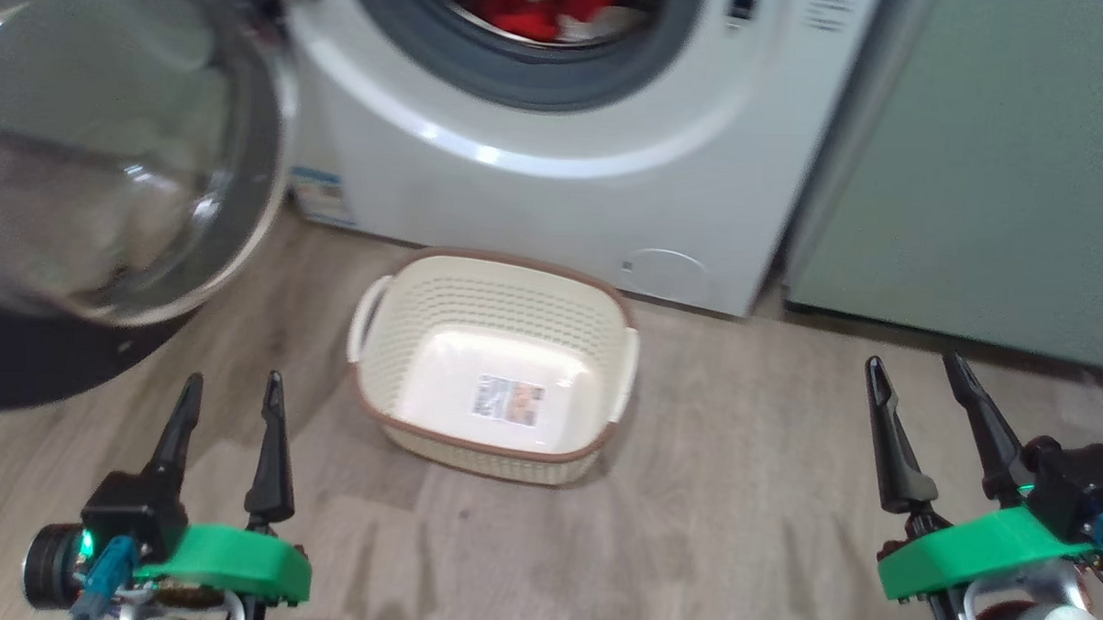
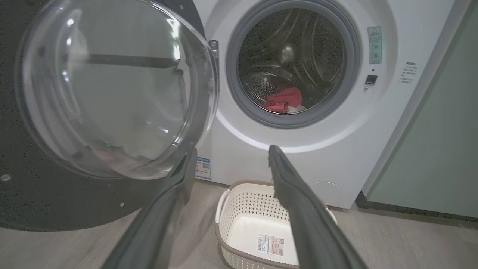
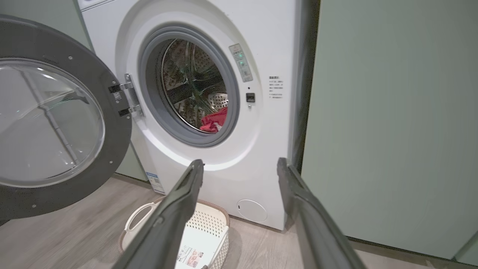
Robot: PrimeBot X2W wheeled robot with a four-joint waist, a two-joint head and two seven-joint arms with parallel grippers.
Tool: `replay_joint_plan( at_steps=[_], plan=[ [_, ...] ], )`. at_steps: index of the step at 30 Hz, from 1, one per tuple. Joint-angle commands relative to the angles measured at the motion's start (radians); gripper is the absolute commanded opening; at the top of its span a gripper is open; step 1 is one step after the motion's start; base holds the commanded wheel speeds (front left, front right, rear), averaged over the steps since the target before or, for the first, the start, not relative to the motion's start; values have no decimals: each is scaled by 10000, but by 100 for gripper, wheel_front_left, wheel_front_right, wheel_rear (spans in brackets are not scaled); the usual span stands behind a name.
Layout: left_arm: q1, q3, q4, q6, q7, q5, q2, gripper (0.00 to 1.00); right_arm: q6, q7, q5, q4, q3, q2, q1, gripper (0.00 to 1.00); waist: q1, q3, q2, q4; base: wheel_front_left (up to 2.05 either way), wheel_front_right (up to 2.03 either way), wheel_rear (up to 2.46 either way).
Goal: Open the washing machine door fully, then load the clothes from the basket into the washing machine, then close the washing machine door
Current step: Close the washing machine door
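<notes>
Down on the wood-look floor (image 1: 737,500), right in front of the washing machine (image 1: 556,191), sits the basket (image 1: 506,299), cream with a brown rim, and the paper label (image 1: 510,400) on its bottom shows plainly. Up in the machine the clothes (image 2: 282,101) lie as a red heap with a bit of white at the front of the steel drum (image 2: 298,48), just behind the grey rubber seal (image 2: 233,74). The door (image 3: 52,123) hangs swung wide on its hinge on the robot's left, clear glass bowl bulging outward, black rim around it. Over at the lower left of the head view the left gripper (image 1: 234,379) hovers above the floor, fingers spread and holding nothing, apart from the basket. Its wrist camera looks between the two fingers at the basket's near end and the machine's front, with the door close on the left. At the lower right the right gripper (image 1: 913,361) hovers too, fingers parted and holding nothing, off to the basket's right. Its wrist camera takes in the machine's lower front, the round filter cap (image 3: 252,210) and the pale green cabinet (image 3: 392,119) beside it.
</notes>
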Motion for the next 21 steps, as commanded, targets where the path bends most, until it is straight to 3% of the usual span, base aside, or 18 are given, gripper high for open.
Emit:
replay_joint_plan(
  at_steps=[1,10,21],
  plan=[
    [-278,448,-382,93,-121,-35,45,100,0,-22,-53,-380,248,-58,-342,100,0,-120,0,990,0,0,0],
    [-64,595,-443,192,-124,-110,-38,100,0,84,-27,-321,301,-58,-245,100,0,-283,0,2609,0,0,0],
    [-36,799,-493,209,-125,-150,-124,100,0,77,9,-222,440,-58,-273,100,0,-268,0,3002,0,0,0]
  ],
)
